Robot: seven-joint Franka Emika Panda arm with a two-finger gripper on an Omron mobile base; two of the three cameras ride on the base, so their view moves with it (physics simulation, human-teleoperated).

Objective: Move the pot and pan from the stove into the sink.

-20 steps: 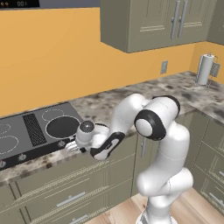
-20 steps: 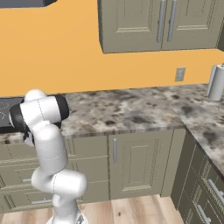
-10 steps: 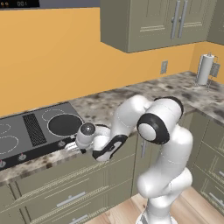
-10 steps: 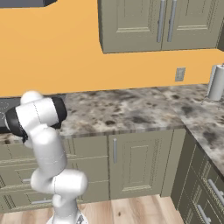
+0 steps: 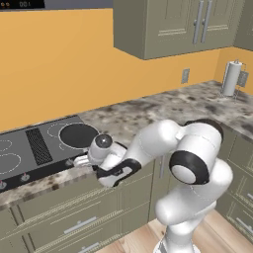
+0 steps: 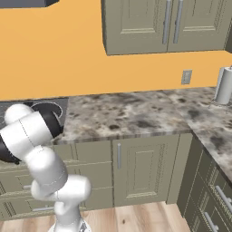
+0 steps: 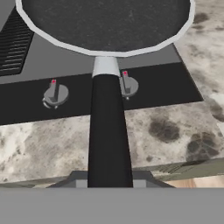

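The black frying pan (image 5: 77,135) is held above the right side of the black glass stove (image 5: 29,148). In the hand view the pan (image 7: 105,22) fills the top, and its long dark handle (image 7: 108,131) runs straight down over the stove's front edge. My gripper (image 5: 81,160) is at that front edge, at the end of the handle. In the hand view the gripper (image 7: 109,179) has a finger pressed against each side of the handle, shut on it. The pot and the sink are out of view.
Two silver knobs (image 7: 55,94) (image 7: 128,85) flank the handle on the stove front. The ribbed vent strip (image 5: 38,146) lies left of the pan. Speckled stone counter (image 5: 163,111) stretches right to a paper towel roll (image 5: 229,78). Upper cabinets (image 5: 173,24) hang overhead.
The arm's elbow has swung down and to the right while the hand stays at the pan's handle. The pan has moved up off its burner.
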